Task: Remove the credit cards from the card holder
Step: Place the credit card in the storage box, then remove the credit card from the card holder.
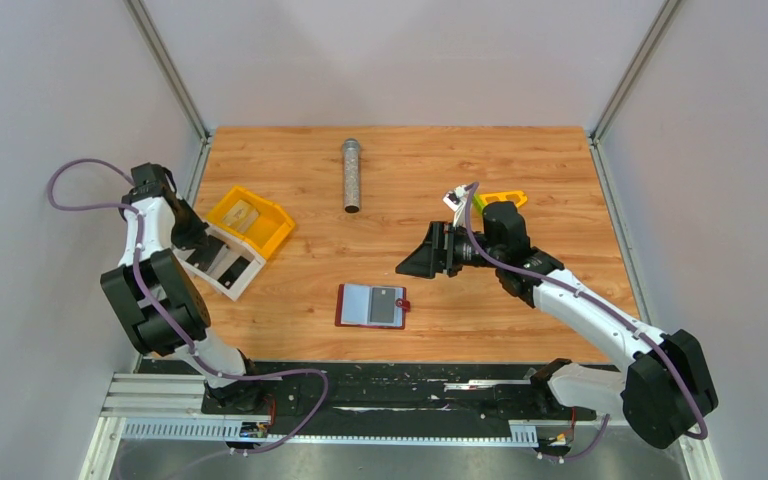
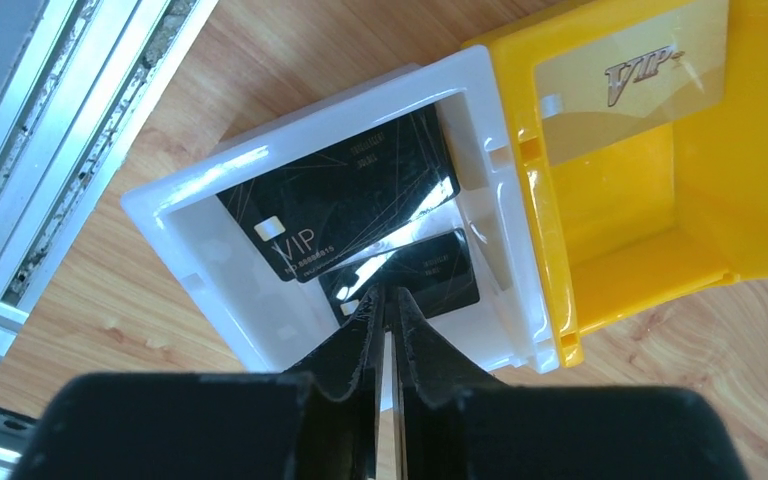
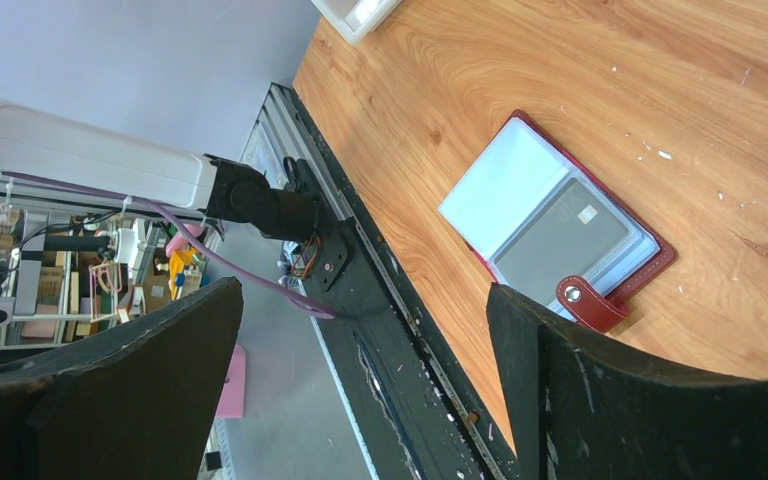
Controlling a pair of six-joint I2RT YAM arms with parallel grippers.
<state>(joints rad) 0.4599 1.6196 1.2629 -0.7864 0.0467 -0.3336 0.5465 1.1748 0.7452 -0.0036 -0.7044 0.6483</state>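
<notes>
Since one grey card is left in the card holder lying open below it, right tool hangs wide open, empty. Left tool is nearly closed just over dark cards in white tray, grip unclear tbh.

yellow tray touching white tray | grey cylinder lying | wooden table

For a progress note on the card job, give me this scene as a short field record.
card holder: open, lying flat
grey card: still in holder pocket
white tray: three black cards
yellow tray: gold card
left gripper: nearly closed over white tray, grip unclear
right gripper: open, empty
</notes>
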